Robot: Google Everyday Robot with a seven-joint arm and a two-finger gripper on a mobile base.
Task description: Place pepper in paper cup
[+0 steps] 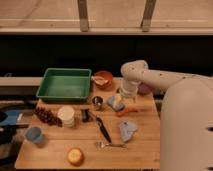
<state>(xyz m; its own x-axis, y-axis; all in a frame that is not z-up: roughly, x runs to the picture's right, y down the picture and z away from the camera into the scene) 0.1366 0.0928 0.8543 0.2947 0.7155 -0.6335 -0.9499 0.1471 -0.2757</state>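
Observation:
The pepper [128,111], slim and red-orange, lies flat on the wooden table [140,150] right of centre. My gripper [120,101] hangs from the white arm just above and left of the pepper, over a small blue object [114,103]. Its jaws stand open and hold nothing. The paper cup [66,115], short and cream-white, stands upright well to the left, near the grapes [46,116].
A green tray [65,84] fills the back left, with an orange bowl [103,79] beside it. A small metal cup [97,102], a black-handled utensil [103,128], a fork [111,145], a grey-blue object [127,130], a blue cup [34,135] and a round fruit [75,156] are also on the table.

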